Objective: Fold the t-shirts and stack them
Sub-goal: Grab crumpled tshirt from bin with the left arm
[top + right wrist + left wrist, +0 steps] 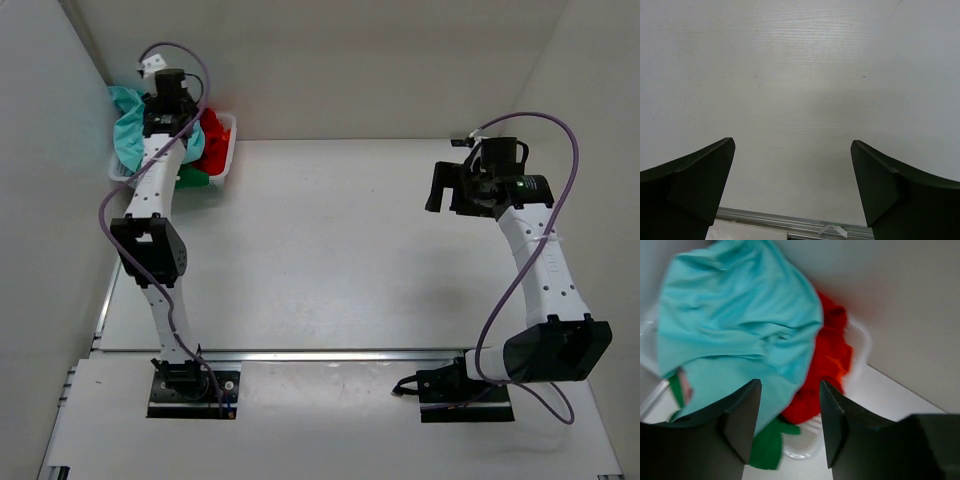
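In the top view, the left arm [150,190] reaches to the far-left corner of the desk [340,250]. Its wrist hangs over the white basket [228,150], which holds the teal t-shirt [125,125], the red t-shirt [213,135] and the green t-shirt [193,180]. This arm is clearly the nearer one. The right fingers [437,190] are well apart from the basket, over bare desk on the right side.

In the left wrist view, the left fingers [742,425] are partly open and hold nothing. The teal t-shirt lies on top of the pile, straight ahead and a little to the left of the gap. It is crumpled, so I cannot name a clear long axis. The red one is beside it on the right and the green one is under its near edge. Grey walls stand close behind the basket, so I judge there is little room there.

In the right wrist view, the right fingers are wide open and empty, with only pale, smooth desk ahead.
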`<action>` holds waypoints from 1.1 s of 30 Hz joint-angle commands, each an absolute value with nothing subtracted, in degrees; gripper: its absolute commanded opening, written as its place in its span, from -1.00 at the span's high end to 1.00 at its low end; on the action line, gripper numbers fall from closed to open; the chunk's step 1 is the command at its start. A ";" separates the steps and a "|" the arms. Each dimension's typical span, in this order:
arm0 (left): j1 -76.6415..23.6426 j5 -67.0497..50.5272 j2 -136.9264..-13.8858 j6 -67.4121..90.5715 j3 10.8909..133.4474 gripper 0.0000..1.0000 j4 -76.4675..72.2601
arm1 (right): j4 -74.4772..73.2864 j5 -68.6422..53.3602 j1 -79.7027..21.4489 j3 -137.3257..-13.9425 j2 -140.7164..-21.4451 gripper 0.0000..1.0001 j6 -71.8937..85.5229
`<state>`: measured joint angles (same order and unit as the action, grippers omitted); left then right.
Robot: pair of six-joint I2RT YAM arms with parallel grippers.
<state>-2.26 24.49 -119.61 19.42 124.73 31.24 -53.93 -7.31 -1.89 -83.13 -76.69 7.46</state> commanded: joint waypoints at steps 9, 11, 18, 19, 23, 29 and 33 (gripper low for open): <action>5.80 25.22 -117.41 19.69 124.88 -0.92 41.11 | -49.48 -12.56 5.17 -77.53 -79.19 -0.98 12.20; 5.71 23.74 -118.99 20.39 127.26 -0.93 44.28 | -49.48 -13.71 6.15 -76.39 -79.45 -0.99 12.74; 6.95 19.52 -120.58 26.36 125.17 -0.64 52.02 | -50.54 -12.21 4.92 -74.54 -80.16 -0.98 11.69; 7.55 19.42 -120.67 26.63 124.90 -0.60 52.55 | -50.36 -13.43 4.92 -73.75 -79.81 -0.98 11.43; 8.26 17.05 -121.73 26.98 123.66 -0.69 52.12 | -53.87 -16.35 3.88 -72.68 -78.14 -0.98 13.18; 8.44 15.38 -124.71 27.25 126.39 -0.69 54.32 | -69.51 -27.06 -1.31 -78.57 -82.00 -0.98 16.87; 8.00 14.86 -125.24 28.12 125.86 0.04 53.70 | -64.96 -30.78 -4.90 -77.87 -79.81 -0.98 21.43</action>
